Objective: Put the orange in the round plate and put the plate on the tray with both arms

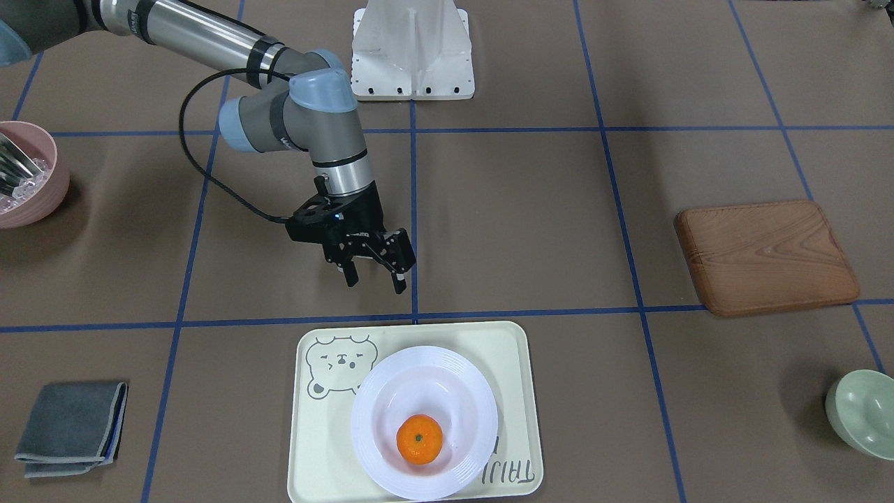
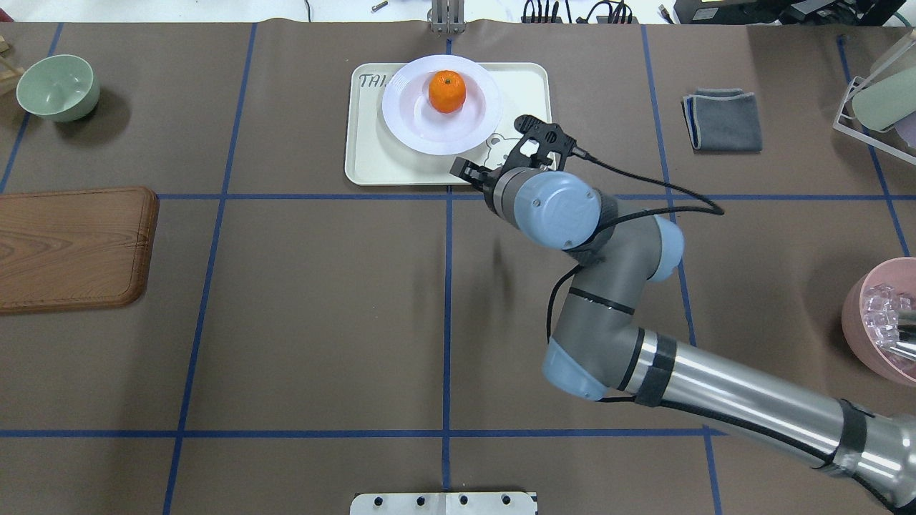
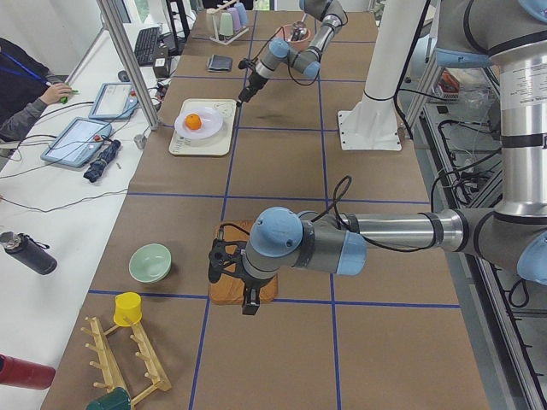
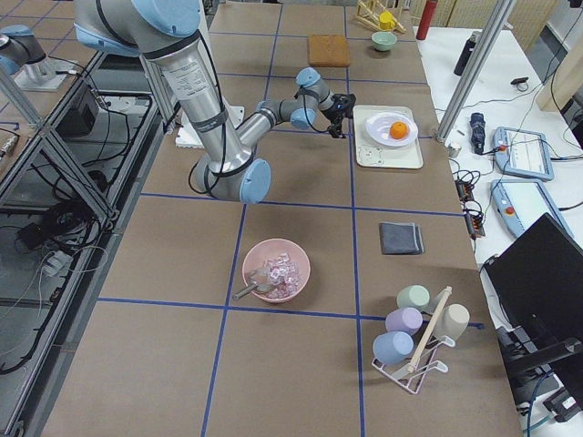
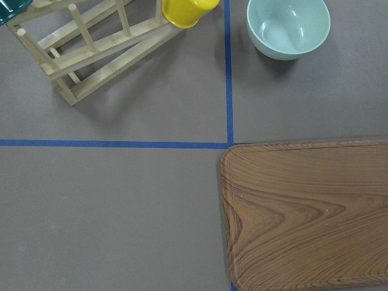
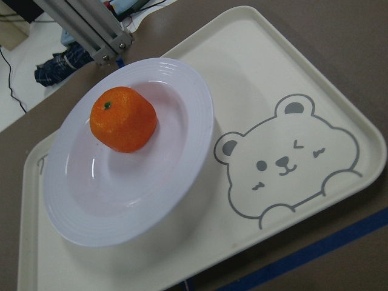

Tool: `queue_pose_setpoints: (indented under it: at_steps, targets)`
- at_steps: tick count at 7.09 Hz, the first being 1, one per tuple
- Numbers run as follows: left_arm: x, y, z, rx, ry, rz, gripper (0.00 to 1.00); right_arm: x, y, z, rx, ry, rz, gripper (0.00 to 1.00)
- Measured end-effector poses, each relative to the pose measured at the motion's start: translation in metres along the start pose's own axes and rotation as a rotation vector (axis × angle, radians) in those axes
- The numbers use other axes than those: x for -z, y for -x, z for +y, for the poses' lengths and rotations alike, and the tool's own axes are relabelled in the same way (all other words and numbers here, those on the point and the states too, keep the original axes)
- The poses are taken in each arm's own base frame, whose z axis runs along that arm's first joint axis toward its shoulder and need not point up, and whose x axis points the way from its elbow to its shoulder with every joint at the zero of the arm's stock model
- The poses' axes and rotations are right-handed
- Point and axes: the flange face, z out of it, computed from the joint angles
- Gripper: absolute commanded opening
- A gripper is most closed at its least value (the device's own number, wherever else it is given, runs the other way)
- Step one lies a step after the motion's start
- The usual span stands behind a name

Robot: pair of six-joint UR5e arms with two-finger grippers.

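The orange (image 1: 419, 439) lies in the sunken centre of the round plate (image 1: 370, 398). That plate stands on the cream tray (image 1: 314, 447) with the bear drawing. The right wrist view shows the orange (image 6: 123, 119), plate (image 6: 121, 206) and tray (image 6: 273, 73) close below. My right gripper (image 1: 376, 285) hangs open and empty above the table, just short of the tray's robot-side edge. My left gripper (image 3: 248, 301) shows only in the exterior left view, over the wooden board (image 3: 220, 295). It is open.
The wooden board (image 1: 765, 255) and a pale green bowl (image 1: 862, 412) lie on my left side. A pink bowl (image 1: 28, 175) and a folded grey cloth (image 1: 70, 426) lie on my right. A wooden rack (image 5: 91, 54) holding a yellow cup stands beyond the board.
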Motion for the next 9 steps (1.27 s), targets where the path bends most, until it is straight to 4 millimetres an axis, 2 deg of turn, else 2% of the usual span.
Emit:
queue_pose_setpoints:
  at_steps: [1, 3, 4, 6, 7, 8, 9]
  targets:
    - [-0.008, -0.003, 0.001, -0.007, 0.019, -0.001, 0.98, 0.020, -0.021, -0.036, 0.150, 0.072, 0.080, 1.00]
    - [-0.045, -0.027, 0.000, -0.075, 0.107, -0.044, 0.98, 0.062, -0.077, -0.126, 0.363, 0.207, 0.155, 1.00]
    - [-0.061, -0.039, 0.000, -0.117, 0.141, -0.059, 0.98, 0.081, -0.123, -0.179, 0.436, 0.269, 0.154, 1.00]
    - [-0.074, -0.048, 0.002, -0.211, 0.172, -0.068, 0.98, 0.121, -0.233, -0.272, 0.535, 0.345, 0.138, 1.00]
    - [-0.075, -0.048, 0.003, -0.232, 0.178, -0.067, 0.98, 0.143, -0.287, -0.307, 0.572, 0.380, 0.152, 1.00]
    - [-0.075, -0.048, 0.003, -0.239, 0.179, -0.066, 0.98, 0.161, -0.334, -0.332, 0.614, 0.423, 0.176, 1.00]
    - [-0.074, -0.048, 0.003, -0.240, 0.178, -0.064, 0.98, 0.177, -0.384, -0.347, 0.652, 0.477, 0.190, 1.00]
